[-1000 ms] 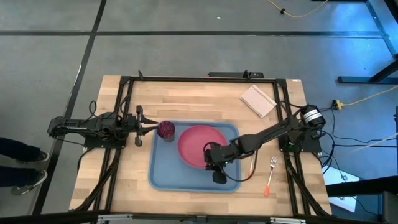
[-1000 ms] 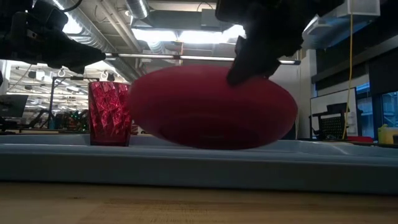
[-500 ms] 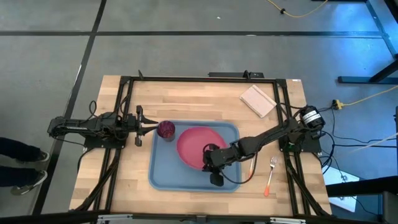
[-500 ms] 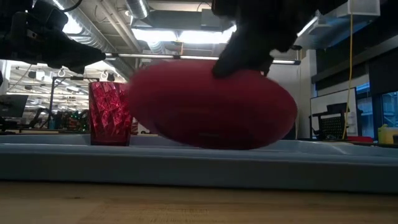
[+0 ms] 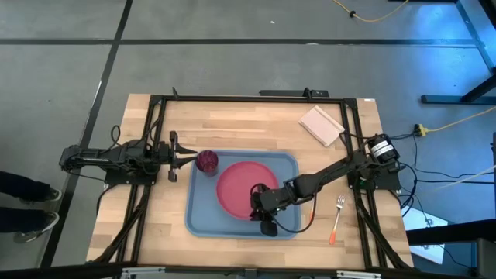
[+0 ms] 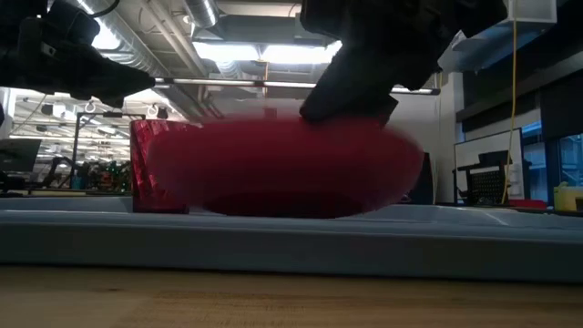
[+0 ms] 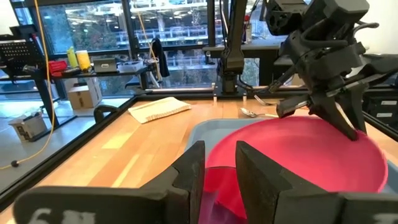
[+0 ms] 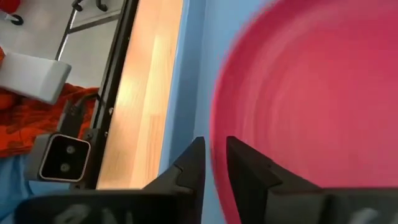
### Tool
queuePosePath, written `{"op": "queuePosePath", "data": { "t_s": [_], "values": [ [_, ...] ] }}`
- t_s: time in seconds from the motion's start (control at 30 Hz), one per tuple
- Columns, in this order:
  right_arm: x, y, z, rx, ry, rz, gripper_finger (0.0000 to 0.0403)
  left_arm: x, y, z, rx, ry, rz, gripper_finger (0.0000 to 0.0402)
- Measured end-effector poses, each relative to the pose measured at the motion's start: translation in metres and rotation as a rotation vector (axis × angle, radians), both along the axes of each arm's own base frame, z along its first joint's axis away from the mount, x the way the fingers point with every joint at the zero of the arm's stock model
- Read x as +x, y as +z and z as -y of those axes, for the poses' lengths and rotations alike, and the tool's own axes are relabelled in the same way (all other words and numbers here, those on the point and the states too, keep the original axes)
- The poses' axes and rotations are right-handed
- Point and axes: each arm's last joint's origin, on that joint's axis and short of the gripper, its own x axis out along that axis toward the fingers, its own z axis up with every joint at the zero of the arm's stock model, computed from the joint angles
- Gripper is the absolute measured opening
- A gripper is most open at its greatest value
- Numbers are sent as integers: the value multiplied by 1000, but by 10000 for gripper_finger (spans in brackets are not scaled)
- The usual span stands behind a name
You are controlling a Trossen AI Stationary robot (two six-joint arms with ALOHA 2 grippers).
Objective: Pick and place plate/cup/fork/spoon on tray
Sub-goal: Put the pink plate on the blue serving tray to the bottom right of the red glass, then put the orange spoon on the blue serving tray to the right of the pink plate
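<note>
The tray lies under my right gripper, its blue floor spreading out on every side of my fingers, the natural landing place for all that I carry. I held the plate by its near rim, pinched between my fingers, because a wide shallow dish offers no other purchase. From my loosening hold it reaches away toward the tray's middle, and in the low view it hangs just above the tray floor, blurred and close to level, so I judge the set-down is nearly done and my fingers are already opening.

Beyond the far edge of the plate stands the cup, upright in the tray's corner. My left gripper waits just beside it, outside the tray rim, its fingers drawn nearly together and holding nothing.

Behind my right wrist, outside the tray on the bare wood, the fork lies ready for a later trip. The spoon shows in the left wrist view, past the plate's edge.
</note>
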Motion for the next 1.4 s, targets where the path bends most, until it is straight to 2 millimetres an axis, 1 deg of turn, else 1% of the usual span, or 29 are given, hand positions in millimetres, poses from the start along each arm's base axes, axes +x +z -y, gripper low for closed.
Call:
{"op": "queuePosePath", "data": {
  "t_s": [0.17,0.3,0.4,0.5,0.57,0.63,0.7,0.77,0.9,1.03,1.1,1.17,1.23,1.33,1.4],
  "values": [
    [0,0,0,32,-32,-13,76,0,0,0,0,0,2,82],
    [0,0,0,15,-17,-4,77,0,0,0,0,8,3,82],
    [-5,10,3,-19,-40,-14,77,0,0,0,0,10,2,82],
    [-21,32,14,-105,-157,-40,77,0,0,0,-1,10,2,82],
    [-34,48,22,-127,-287,-66,77,0,0,0,-1,10,2,82],
    [-49,63,26,-117,-436,-81,77,0,0,0,0,10,2,82],
    [-65,74,24,-129,-541,-85,77,0,0,0,-1,10,3,82],
    [-82,79,21,-171,-614,-104,77,0,0,0,0,10,3,82],
    [-109,78,13,-253,-782,-129,77,0,0,0,0,10,2,82],
    [-124,71,6,-251,-947,-130,76,0,0,0,-1,11,1,82],
    [-128,68,4,-205,-1050,-115,75,0,0,0,-1,11,3,82],
    [-131,64,4,-126,-1164,-140,75,0,0,0,-1,10,3,82],
    [-131,58,3,-34,-1256,-209,75,0,0,0,-1,10,2,82],
    [-135,51,0,40,-1330,-376,75,0,0,0,0,11,2,82],
    [-138,48,1,62,-1408,-435,75,0,0,0,-1,10,2,82]
  ]
}}
